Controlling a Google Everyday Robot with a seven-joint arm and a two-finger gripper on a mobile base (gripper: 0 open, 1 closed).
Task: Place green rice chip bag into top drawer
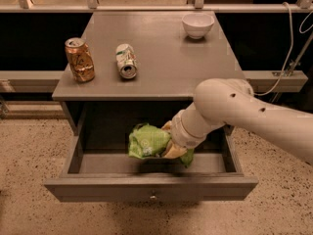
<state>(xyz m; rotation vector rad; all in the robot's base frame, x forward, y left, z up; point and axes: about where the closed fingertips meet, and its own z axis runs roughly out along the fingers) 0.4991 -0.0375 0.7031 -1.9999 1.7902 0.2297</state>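
Green foil fills the opening gripper (172, 147), which is releasing the right end of the bag (145, 141). The bag is inside the open drawer (122, 187), just below the front edge of the worktop (161, 77) and roughly under the middle of that edge. From the gripper the bag stretches toward the worktop's left edge, so its long axis runs about parallel to the front edge and along the drawer's width. The arm (234, 109) is brought in from the front right corner, over the drawer's right wall. A shadow is seen on the drawer floor beneath the bag, so the bag is judged to hang just above the floor, though contact cannot be ruled out. Only 1 relation matters for the coming move: the floor lies straight below the bag, with bare floor to the left. A short lowering and a full release would be judged enough, with the fingers then drawn back clear of the foil.
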